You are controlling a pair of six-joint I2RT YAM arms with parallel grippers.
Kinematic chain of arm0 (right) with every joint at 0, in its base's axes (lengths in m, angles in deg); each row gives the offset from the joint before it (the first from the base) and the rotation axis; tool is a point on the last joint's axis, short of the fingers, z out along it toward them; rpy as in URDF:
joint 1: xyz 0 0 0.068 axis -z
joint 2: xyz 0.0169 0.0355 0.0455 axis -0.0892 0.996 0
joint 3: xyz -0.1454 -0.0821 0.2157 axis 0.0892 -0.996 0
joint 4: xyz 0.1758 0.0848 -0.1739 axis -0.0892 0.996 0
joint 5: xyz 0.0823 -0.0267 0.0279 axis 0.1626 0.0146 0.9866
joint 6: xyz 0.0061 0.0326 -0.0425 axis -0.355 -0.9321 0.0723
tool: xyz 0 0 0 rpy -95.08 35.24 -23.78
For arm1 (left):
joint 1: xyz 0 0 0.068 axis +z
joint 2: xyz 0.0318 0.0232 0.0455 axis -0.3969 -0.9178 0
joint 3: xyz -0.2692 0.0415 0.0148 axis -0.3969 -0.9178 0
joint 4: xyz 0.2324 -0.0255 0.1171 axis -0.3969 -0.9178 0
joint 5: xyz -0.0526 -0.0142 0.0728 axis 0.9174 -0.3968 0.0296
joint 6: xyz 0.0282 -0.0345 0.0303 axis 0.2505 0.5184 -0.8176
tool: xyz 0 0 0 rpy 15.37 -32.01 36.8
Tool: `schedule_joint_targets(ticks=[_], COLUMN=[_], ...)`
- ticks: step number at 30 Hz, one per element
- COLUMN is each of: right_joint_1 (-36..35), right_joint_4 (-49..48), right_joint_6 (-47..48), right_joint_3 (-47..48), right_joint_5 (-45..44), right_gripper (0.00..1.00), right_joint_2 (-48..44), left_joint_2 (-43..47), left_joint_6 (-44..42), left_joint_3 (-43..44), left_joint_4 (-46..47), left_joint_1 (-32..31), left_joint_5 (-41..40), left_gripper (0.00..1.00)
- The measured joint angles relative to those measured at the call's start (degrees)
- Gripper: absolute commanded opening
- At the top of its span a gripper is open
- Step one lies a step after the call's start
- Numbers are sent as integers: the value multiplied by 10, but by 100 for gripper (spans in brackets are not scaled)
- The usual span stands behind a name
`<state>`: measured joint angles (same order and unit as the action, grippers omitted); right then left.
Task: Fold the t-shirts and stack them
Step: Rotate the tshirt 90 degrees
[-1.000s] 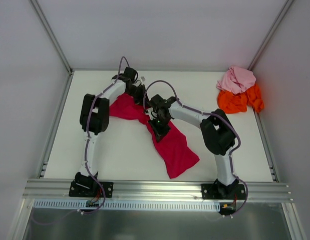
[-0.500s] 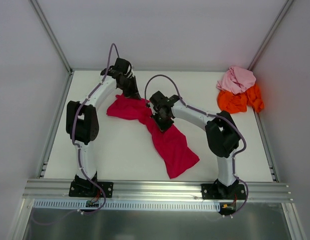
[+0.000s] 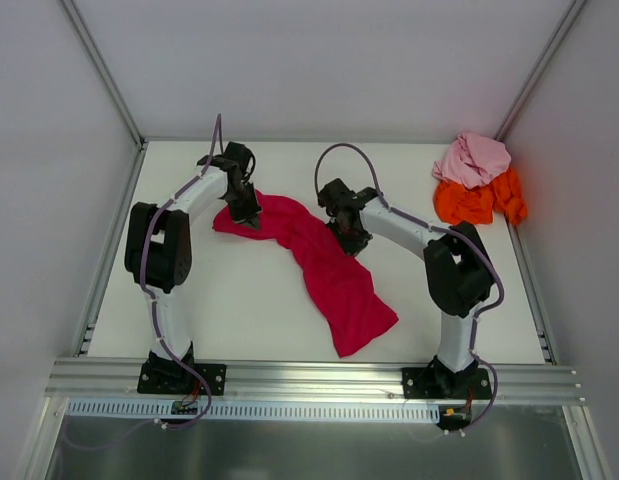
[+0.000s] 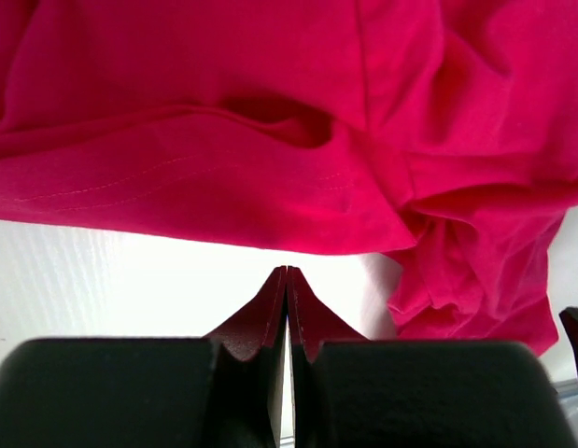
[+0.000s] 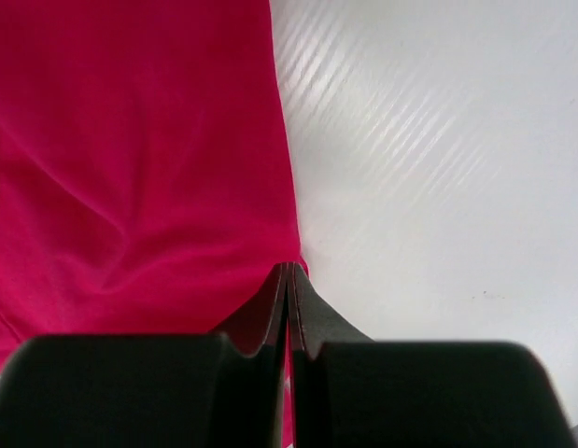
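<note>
The crimson-magenta t-shirt (image 3: 329,275) lies as a crumpled band across the middle of the white table (image 3: 229,300). The pale pink t-shirt (image 3: 472,158) is bunched on top of the bright orange t-shirt (image 3: 479,203) in the far right corner. My left gripper (image 3: 247,216) is at the crimson shirt's left end. In the left wrist view it (image 4: 287,273) is shut and empty, its tips just short of the shirt's hem (image 4: 270,140). My right gripper (image 3: 352,240) is at the shirt's right edge. In the right wrist view it (image 5: 289,268) is shut and empty over that edge (image 5: 130,168).
White walls close in the table at the left, back and right. An aluminium rail (image 3: 309,378) runs along the near edge by the arm bases. The pink and orange pile lies against the right wall.
My left gripper swung left and down to the crimson shirt's left end. My right gripper moved from the shirt's middle to its right edge. The shirt's upper part now lies flatter and uncovered.
</note>
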<state>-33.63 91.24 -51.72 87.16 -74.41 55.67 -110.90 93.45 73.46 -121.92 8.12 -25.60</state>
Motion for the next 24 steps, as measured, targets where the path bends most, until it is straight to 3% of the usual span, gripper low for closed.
schedule_joint_targets(ticks=[10,24], right_joint_1=[-1,-1], right_joint_4=[-8,-16], right_joint_6=[-4,-6], right_joint_3=[-78,-84], right_joint_5=[9,62], right_gripper=[1,1], right_joint_2=[-18,-21], left_joint_2=[-69,-174], left_joint_6=[3,11], left_joint_3=[16,165], left_joint_4=[-6,-74], left_joint_1=[4,17], left_joint_5=[-33,-1], left_gripper=[0,0])
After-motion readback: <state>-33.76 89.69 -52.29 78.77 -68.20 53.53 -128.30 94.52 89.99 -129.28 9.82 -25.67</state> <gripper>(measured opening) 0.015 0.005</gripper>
